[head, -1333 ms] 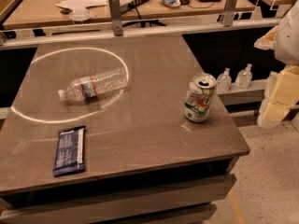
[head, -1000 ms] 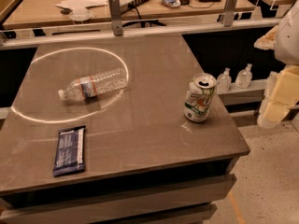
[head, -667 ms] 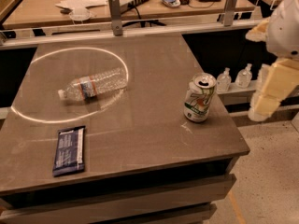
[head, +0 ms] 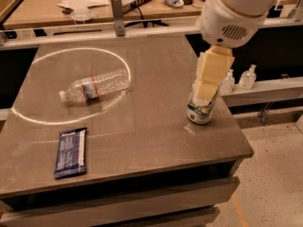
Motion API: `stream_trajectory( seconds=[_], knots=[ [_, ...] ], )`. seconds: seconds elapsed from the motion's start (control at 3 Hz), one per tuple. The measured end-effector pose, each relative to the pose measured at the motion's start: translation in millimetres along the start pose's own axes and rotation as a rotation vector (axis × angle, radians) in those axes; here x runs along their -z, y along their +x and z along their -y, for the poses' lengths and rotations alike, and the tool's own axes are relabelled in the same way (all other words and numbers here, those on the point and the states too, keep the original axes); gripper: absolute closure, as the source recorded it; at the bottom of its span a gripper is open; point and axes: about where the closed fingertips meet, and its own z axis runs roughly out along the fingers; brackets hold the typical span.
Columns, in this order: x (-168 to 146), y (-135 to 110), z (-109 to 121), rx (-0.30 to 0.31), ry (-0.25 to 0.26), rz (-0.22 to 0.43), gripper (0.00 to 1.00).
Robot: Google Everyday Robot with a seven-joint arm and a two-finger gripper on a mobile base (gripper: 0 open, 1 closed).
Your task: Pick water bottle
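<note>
The water bottle [head: 94,87] is clear ribbed plastic with a white cap and a red, white and blue label band. It lies on its side at the left middle of the grey table [head: 142,141], cap pointing left, inside a bright ring of light. My gripper [head: 205,97] hangs from the white arm [head: 232,13] over the table's right side, far to the right of the bottle. It is in front of the top of a white-green soda can [head: 199,113] and holds nothing that I can see.
A dark blue snack bar [head: 71,152] lies at the front left. Two small clear pump bottles [head: 248,77] stand on a ledge to the right of the table. A grey post [head: 117,13] and a cluttered desk [head: 52,8] are behind the table.
The arm has swung left from the right edge of the view to over the table's right side, and the gripper now overlaps the soda can. The bottle, can and snack bar have not moved.
</note>
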Motion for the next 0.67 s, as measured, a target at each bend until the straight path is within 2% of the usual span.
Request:
stream_trajectory(
  seconds=[0.33,0.67],
  knots=[
    [-45,-57,14,0.046,-0.067,0.015,0.0],
    [-80,-85,23,0.092,-0.125,0.018,0.0]
  ],
)
